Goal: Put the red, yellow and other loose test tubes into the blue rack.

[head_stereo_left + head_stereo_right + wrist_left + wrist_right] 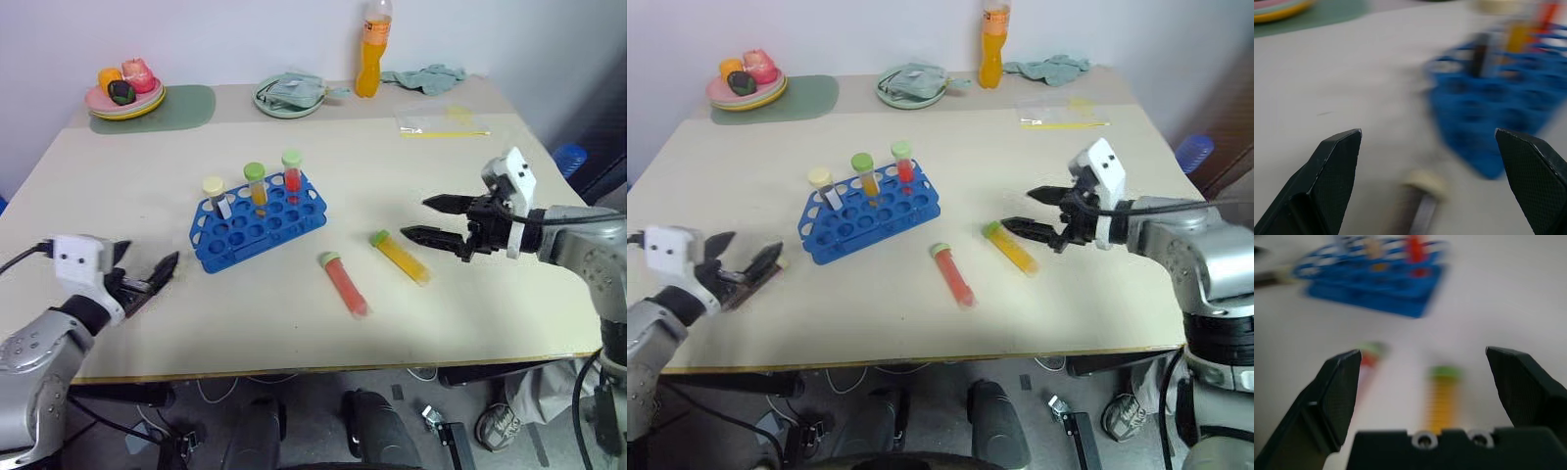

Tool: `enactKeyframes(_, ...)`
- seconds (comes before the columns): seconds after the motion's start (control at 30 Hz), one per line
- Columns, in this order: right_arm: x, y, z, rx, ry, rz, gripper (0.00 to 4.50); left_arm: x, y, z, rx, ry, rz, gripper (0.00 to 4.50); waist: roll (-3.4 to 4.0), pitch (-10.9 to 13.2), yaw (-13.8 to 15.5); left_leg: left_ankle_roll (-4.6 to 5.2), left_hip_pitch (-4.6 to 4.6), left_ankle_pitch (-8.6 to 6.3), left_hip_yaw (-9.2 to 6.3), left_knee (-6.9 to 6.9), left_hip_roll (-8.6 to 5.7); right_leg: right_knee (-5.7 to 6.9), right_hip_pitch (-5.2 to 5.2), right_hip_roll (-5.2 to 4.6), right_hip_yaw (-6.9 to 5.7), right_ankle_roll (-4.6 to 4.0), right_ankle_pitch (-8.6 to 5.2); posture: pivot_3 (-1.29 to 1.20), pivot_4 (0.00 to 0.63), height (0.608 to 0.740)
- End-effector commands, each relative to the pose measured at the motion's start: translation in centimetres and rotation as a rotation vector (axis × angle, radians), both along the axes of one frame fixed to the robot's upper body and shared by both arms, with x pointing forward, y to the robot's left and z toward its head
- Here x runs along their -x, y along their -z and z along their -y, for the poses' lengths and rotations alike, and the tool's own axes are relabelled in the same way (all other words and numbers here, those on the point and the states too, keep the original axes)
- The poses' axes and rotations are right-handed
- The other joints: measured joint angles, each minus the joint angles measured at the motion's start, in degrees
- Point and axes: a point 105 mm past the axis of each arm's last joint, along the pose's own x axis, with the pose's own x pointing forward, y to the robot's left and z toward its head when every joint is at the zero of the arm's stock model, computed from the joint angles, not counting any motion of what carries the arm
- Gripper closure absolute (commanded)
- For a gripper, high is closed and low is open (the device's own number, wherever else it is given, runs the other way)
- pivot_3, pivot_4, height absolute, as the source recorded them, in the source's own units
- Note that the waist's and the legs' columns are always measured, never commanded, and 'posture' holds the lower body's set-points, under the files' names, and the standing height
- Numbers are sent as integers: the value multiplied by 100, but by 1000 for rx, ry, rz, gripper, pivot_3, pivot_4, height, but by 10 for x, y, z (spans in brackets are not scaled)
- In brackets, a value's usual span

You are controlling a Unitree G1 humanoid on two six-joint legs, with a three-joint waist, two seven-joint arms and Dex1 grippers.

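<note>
The blue rack sits left of the table's middle with three capped tubes standing in its far row. Two loose test tubes lie to its right: a red one and a yellow one, both green-capped. My right gripper hovers open just right of the yellow tube, pointing at it. A dark tube with a cream cap lies on the table between and below the fingers of my left gripper, which is open near the front left edge, short of the rack.
Along the far edge stand stacked plates with toy food on a green mat, a green plate holding a cloth, an orange drink bottle, a crumpled cloth and a clear bag.
</note>
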Motion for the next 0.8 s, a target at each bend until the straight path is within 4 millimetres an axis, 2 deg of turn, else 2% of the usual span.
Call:
enactKeyframes(0.03, 8, 8, -15, 60, 26, -222, 0, 8, 2, 28, -53, 147, 6, 19, 0, -1, -3, 0, 0, 0, 0, -1, 0, 0, 0, 1, 0, -1, 0, 0, 150, 740)
enactKeyframes(0.13, 14, 18, -31, 163, -10, -291, 0, 10, 14, 42, -59, 210, -16, 19, -2, -1, 34, 0, -1, 0, 0, -3, 0, -3, -2, -1, 0, -4, -2, 0, 150, 740)
enactKeyframes(0.3, 1, 29, -45, 237, 49, -387, 0, 12, 27, 56, -74, 281, -42, 19, -3, -2, 32, 1, -12, 0, 3, 4, -4, -5, -7, -7, 0, -2, -1, 0, 150, 740)
enactKeyframes(0.47, -2, 37, -67, 254, 68, -505, 0, 22, 37, 69, -114, 361, -59, 19, -2, -2, -17, 2, -10, -1, 3, -4, 5, -2, -14, 4, 1, -3, -1, 0, 150, 740)
enactKeyframes(0.63, -5, 45, -99, 219, 112, -535, 0, 26, 41, 78, -121, 390, -61, 19, -2, -2, -1, 4, -17, -1, 2, -1, 3, -4, -15, 2, 1, -2, -1, 0, 150, 740)
enactKeyframes(0.8, -19, 63, -103, 216, 259, -555, 0, 26, 40, 80, -120, 396, -56, 19, -3, -3, 6, 4, -16, -1, 0, -1, 4, 0, -16, 4, 1, -1, 0, 0, 150, 740)
